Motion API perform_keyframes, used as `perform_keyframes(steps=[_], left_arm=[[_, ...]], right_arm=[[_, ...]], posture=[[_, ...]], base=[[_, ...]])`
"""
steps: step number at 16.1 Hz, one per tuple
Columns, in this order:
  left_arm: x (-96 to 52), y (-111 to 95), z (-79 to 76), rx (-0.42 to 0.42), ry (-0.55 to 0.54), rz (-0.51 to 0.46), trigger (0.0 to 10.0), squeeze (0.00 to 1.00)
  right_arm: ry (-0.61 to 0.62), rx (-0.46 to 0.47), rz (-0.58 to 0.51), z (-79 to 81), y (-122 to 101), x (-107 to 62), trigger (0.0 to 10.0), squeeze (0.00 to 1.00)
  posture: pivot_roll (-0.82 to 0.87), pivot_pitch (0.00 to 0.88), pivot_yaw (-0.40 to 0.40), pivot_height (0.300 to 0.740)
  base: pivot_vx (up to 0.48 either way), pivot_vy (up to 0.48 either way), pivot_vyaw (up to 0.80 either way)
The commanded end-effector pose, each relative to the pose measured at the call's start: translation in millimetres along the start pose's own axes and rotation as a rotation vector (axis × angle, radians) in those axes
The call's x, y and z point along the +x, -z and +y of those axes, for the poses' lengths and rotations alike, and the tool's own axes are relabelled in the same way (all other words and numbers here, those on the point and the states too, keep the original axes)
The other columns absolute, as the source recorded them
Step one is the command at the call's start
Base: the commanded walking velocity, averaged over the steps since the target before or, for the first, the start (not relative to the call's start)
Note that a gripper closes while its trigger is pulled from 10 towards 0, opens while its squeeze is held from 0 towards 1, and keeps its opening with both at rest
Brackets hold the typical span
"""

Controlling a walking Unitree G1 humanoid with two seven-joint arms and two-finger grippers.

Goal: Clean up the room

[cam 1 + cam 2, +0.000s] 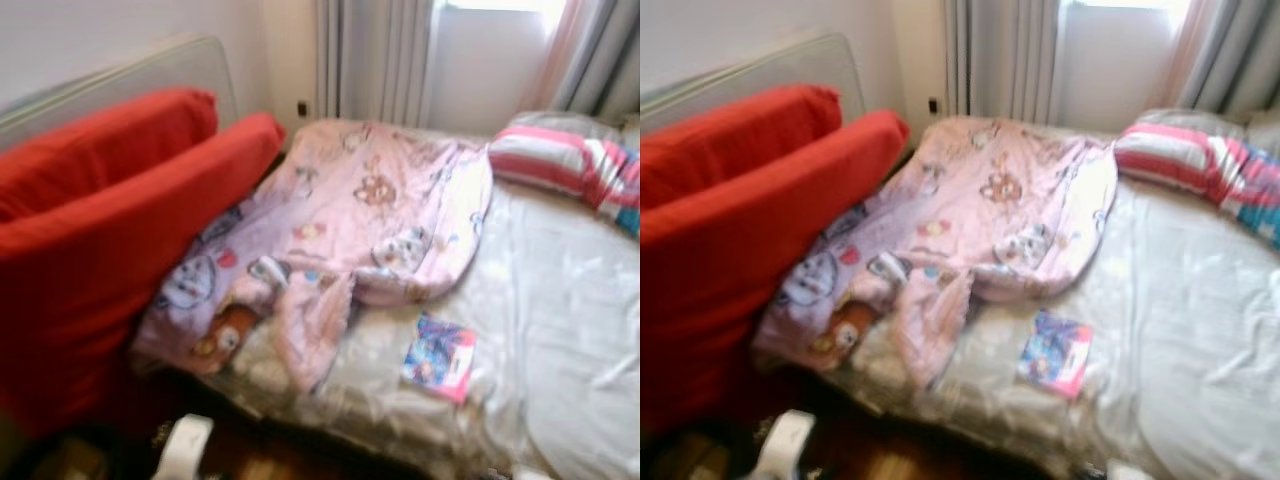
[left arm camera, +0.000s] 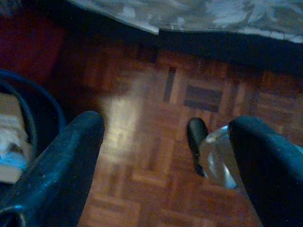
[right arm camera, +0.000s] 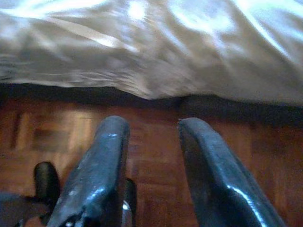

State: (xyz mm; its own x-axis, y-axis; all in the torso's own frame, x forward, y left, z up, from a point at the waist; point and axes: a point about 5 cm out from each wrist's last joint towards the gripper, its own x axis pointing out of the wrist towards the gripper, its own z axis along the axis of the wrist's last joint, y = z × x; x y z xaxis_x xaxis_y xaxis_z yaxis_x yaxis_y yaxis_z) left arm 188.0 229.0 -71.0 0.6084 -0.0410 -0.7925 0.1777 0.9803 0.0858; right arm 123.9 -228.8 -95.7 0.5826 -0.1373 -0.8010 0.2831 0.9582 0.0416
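Bedroom, head and wrist views. The bed point(image 1: 560, 330), covered by a pale sheet, spans my field; it is the surface to be tidied. Leaning against its left side stand two red cushions point(image 1: 110, 230), apparently propped there out of place, with a pale headboard-like panel point(image 1: 150, 75) behind them. A pink cartoon-print blanket point(image 1: 350, 220) lies crumpled across the left half of the bed, one corner trailing over the near edge, so I judge it needs straightening or folding. A striped pillow point(image 1: 560, 160) rests at the far right below the curtained window point(image 1: 490, 50). A small colourful booklet or packet point(image 1: 438, 357), blurred beyond closer naming, lies flat on the sheet near the edge, just beside the blanket's trailing corner; it looks the easiest first pick. Both arms hang low beside the bed, moving. My left gripper point(image 2: 165, 156) has its jaws released wide over the parquet floor point(image 2: 151, 118), a dark bin point(image 2: 28, 123) beside it. My right gripper point(image 3: 151, 165) has its jaws released, narrowly parted, empty, pointing at the bed's edge.
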Motion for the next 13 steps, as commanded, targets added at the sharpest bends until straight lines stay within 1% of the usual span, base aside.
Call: perform_keyframes(steps=[1,2,4,8,11,13], left_arm=[[0.3,0.9,-1.0,0.000,0.005,0.012,10.0,0.00],[0.3,0.7,-0.8,0.000,0.005,0.012,10.0,0.00],[0.3,0.4,-0.5,-0.002,0.003,0.011,10.0,0.00],[0.4,-1.0,0.5,-0.005,-0.002,0.007,10.0,0.00],[0.6,-2.1,0.7,-0.008,-0.003,0.002,10.0,0.00],[0.6,-3.4,1.2,-0.001,-0.004,-0.008,10.0,0.00]], right_arm=[[0.008,-0.010,0.006,-3.2,2.4,-1.4,10.0,0.00],[0.007,-0.004,0.004,-3.0,2.4,-1.3,10.0,0.00],[0.013,0.026,0.004,-2.7,3.0,-1.3,10.0,0.00],[0.006,0.045,-0.009,-1.2,1.3,-0.9,10.0,0.00],[0.007,0.076,-0.022,-0.7,0.3,-0.7,10.0,0.00],[0.038,0.108,-0.049,-1.8,-0.8,-1.2,10.0,0.00]], posture=[[0.05,0.000,0.016,0.740],[0.05,0.000,0.016,0.740],[0.05,0.000,0.017,0.740],[0.04,0.000,0.021,0.740],[0.04,0.000,0.024,0.740],[0.04,0.000,0.026,0.740]], base=[[0.304,0.000,0.80],[0.300,0.000,0.80],[0.300,0.000,0.00],[0.300,0.000,0.00],[0.281,0.000,0.00],[0.000,0.000,0.00]])
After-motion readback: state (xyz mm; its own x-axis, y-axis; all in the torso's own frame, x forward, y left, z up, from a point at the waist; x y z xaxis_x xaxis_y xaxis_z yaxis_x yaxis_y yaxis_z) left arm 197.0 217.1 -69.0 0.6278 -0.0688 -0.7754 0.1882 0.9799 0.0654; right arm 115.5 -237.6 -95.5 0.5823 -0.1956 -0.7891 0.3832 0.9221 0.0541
